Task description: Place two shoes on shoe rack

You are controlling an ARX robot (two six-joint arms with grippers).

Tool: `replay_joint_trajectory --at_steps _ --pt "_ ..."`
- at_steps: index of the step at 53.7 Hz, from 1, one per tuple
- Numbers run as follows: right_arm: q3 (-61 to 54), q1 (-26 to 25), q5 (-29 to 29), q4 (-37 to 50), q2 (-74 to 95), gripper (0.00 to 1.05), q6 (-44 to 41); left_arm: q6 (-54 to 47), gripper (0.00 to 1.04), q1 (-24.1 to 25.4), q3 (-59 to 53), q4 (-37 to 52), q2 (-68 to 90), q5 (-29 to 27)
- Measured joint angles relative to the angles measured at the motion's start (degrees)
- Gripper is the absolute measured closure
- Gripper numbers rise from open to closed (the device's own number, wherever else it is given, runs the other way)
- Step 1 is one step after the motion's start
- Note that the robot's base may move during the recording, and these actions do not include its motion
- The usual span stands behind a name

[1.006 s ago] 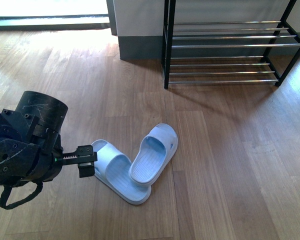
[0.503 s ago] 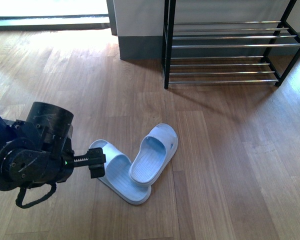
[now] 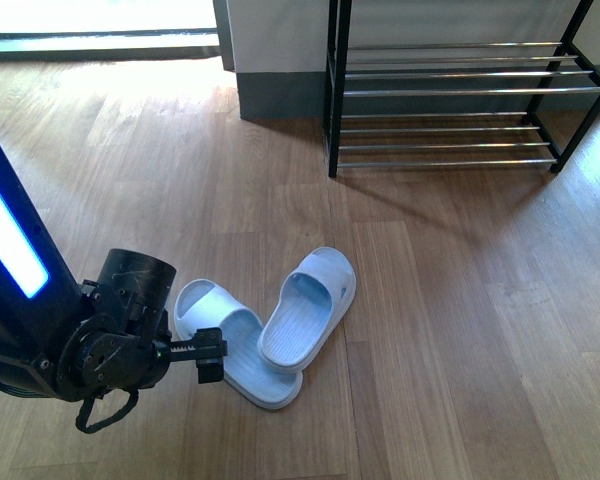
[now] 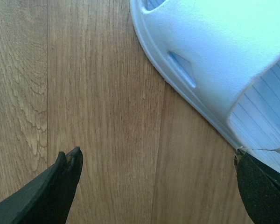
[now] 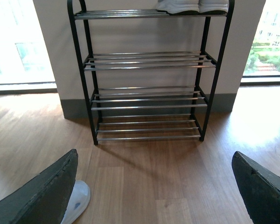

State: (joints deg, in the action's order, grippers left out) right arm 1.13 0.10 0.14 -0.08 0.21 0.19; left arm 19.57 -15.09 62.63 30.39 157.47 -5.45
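Slides (image 3: 305,310): two, pale blue, on wood floor (image 3: 460,330), well apart from shoe rack (image 3: 450,95). One lying tilted across the other, touching. Rack count: one, with black frame and silver rods. Only two tiers inside front view, upper part cut off; four tiers counted in right wrist view. Pale shoe bottoms (image 5: 191,4) on top tier there, uppers cut by picture edge; looks like two, type hard to tell. Arms: one visible in front view. Its left gripper (image 3: 212,355) just beside lower slide's outer edge, jaws spread wide. In left wrist view one fingertip (image 4: 70,161) over bare floor, other at slide's rim, contact hard to tell. Seen only in own wrist view, right gripper (image 5: 155,154): jaws wide apart, rack showing between them, well back from it. Sliver of one slide peeking past one finger, rest hidden.
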Motion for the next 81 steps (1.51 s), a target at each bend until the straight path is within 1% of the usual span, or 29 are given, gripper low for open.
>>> replay_joint_trajectory --at_steps 17,25,31,46,48,51,55,63,75,81 --pt "0.0 0.0 0.0 0.0 0.0 0.09 0.0 -2.2 0.09 -0.2 0.4 3.5 1.4 -0.1" --pt "0.0 0.0 0.0 0.0 0.0 0.09 0.0 -3.3 0.09 -0.2 0.0 6.6 1.4 1.7" --pt "0.0 0.0 0.0 0.0 0.0 0.09 0.0 -5.0 0.09 -0.2 0.0 6.6 1.4 2.3" --pt "0.0 0.0 0.0 0.0 0.0 0.09 0.0 -5.4 0.09 -0.2 0.0 6.6 1.4 2.3" --pt "0.0 0.0 0.0 0.0 0.0 0.09 0.0 -4.6 0.09 0.0 -0.2 7.6 1.6 3.5" --pt "0.0 0.0 0.0 0.0 0.0 0.09 0.0 -3.0 0.09 0.8 0.2 10.7 3.0 6.9" --pt "0.0 0.0 0.0 0.0 0.0 0.09 0.0 -1.3 0.09 1.4 2.9 10.6 6.1 7.8" --pt "0.0 0.0 0.0 0.0 0.0 0.09 0.0 -1.0 0.09 1.2 6.6 9.8 10.1 3.8" --pt "0.0 0.0 0.0 0.0 0.0 0.09 0.0 -2.6 0.09 0.4 13.8 7.6 13.4 3.2" --pt "0.0 0.0 0.0 0.0 0.0 0.09 0.0 -5.4 0.09 0.3 16.3 7.1 15.6 1.0"
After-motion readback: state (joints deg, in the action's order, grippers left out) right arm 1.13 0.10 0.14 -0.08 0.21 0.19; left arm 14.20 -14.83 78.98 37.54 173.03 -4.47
